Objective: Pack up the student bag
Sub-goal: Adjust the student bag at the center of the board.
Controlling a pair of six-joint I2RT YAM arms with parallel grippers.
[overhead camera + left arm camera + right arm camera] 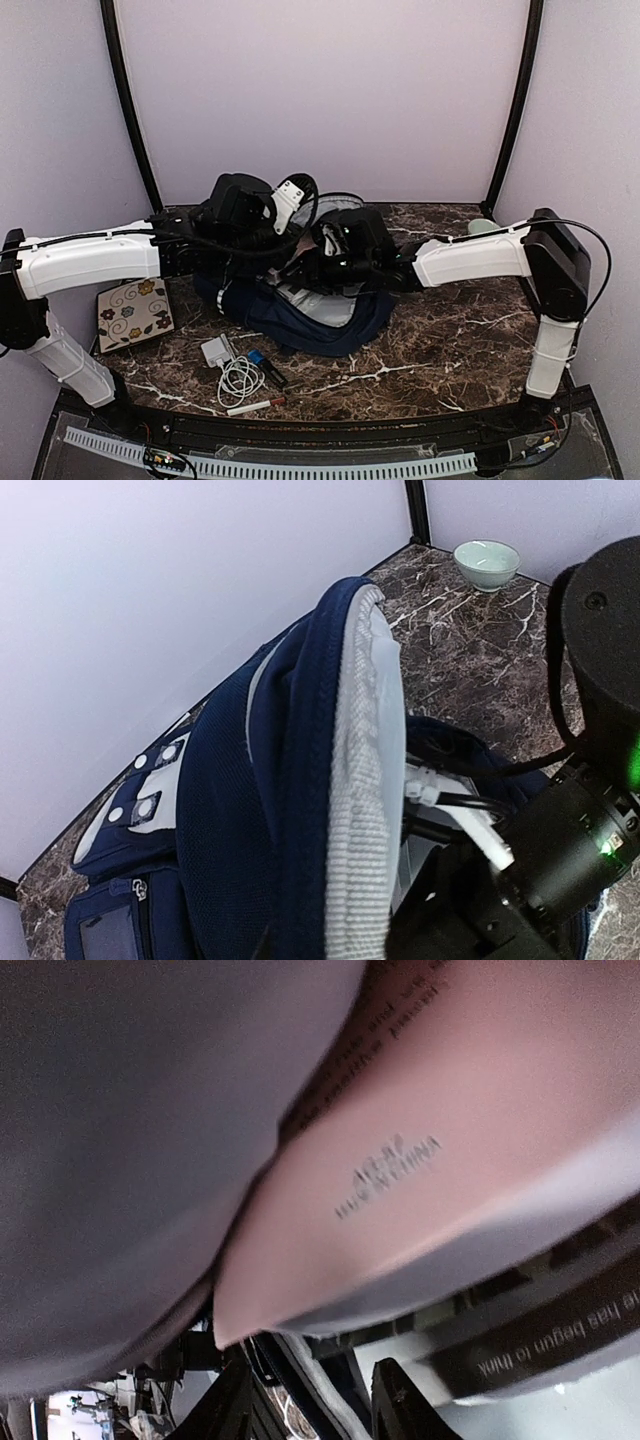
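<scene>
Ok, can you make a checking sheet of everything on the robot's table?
Surface: dark marble table, things lying on it.
Job's things: navy bag in the middle, mouth held up; printed book close to the right wrist camera.
Clutter: flowered pad, charger, marker and pen near the front; bowl at the back.
Grippers: left gripper shut on the bag's rim; right gripper down in the bag, jaws hidden.
Cables: white cord coiled by the charger; black cable along the left arm.
Surroundings: plain pale walls, black posts.
</scene>
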